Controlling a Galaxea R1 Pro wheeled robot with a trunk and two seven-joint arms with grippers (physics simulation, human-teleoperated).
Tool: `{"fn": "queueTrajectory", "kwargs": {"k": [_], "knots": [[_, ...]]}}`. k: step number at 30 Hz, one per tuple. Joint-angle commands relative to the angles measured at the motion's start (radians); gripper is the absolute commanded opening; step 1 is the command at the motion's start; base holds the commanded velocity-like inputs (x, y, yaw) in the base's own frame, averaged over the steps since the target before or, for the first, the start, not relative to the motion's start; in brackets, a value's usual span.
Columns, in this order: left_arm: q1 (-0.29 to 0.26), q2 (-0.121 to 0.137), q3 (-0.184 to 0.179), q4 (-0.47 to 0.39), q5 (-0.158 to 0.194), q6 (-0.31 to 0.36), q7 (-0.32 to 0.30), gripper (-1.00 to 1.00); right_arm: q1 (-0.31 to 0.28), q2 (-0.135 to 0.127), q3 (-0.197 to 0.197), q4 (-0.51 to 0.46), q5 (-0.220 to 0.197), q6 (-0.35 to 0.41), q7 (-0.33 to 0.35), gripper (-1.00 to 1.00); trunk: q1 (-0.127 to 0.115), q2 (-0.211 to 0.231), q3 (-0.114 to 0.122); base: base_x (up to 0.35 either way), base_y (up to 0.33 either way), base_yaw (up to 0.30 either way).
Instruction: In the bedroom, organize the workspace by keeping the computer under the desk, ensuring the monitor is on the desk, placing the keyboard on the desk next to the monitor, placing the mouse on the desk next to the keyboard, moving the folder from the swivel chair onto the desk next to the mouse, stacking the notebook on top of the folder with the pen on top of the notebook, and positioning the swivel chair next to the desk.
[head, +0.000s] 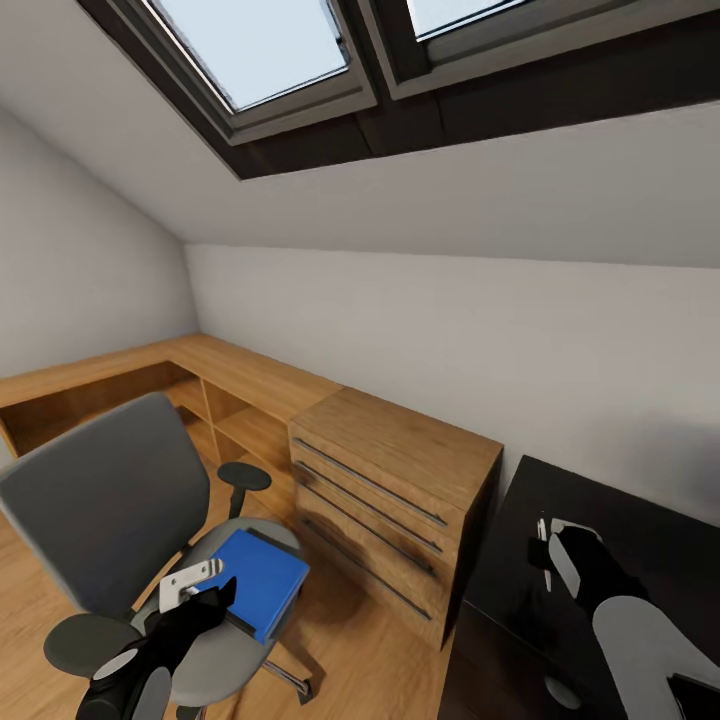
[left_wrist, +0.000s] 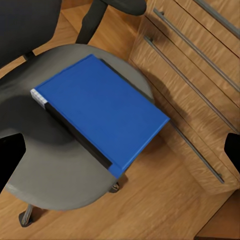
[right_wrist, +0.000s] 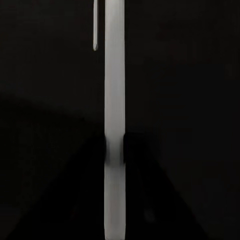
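Note:
The blue folder lies flat on the seat of the grey swivel chair. My left gripper hovers open just above the folder's near edge. In the left wrist view the folder rests on the seat with its black spine showing, and the left gripper has its fingertips spread wide at the picture's two sides. Over the black desk my right gripper is shut on the white pen. The right wrist view has the pen pinched in the right gripper above the desk top.
A light wood chest with long steel handles stands between the chair and the desk, close to the seat. A low wooden shelf unit runs along the wall behind. Skylights sit in the sloped ceiling overhead.

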Motion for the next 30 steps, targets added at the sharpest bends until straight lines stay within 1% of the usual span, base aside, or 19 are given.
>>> {"fn": "queueTrajectory", "kwargs": {"k": [1,8,24,30], "knots": [[-0.001,-0.001,0.001,-0.001,0.011,0.004,0.008,1.0,-0.001,0.001,-0.002,0.0,-0.001,0.005,-0.003,-1.0,0.0,-0.001,-0.001,0.0,0.0,0.0],[-0.001,-0.001,0.002,-0.001,0.011,0.005,0.007,1.0,-0.001,0.0,-0.002,0.001,-0.001,0.006,-0.003,-1.0,0.0,-0.001,-0.001,0.0,0.0,0.0],[-0.001,-0.001,0.003,-0.001,0.012,0.006,0.009,1.0,-0.001,0.0,-0.002,0.001,0.0,0.005,-0.003,-1.0,0.061,-0.113,-0.051,0.0,0.0,0.0],[-0.001,-0.001,0.003,-0.001,0.012,0.006,0.009,1.0,-0.001,0.001,-0.002,0.001,0.0,0.005,-0.003,-1.0,0.061,-0.113,-0.051,0.0,0.0,0.0]]}}
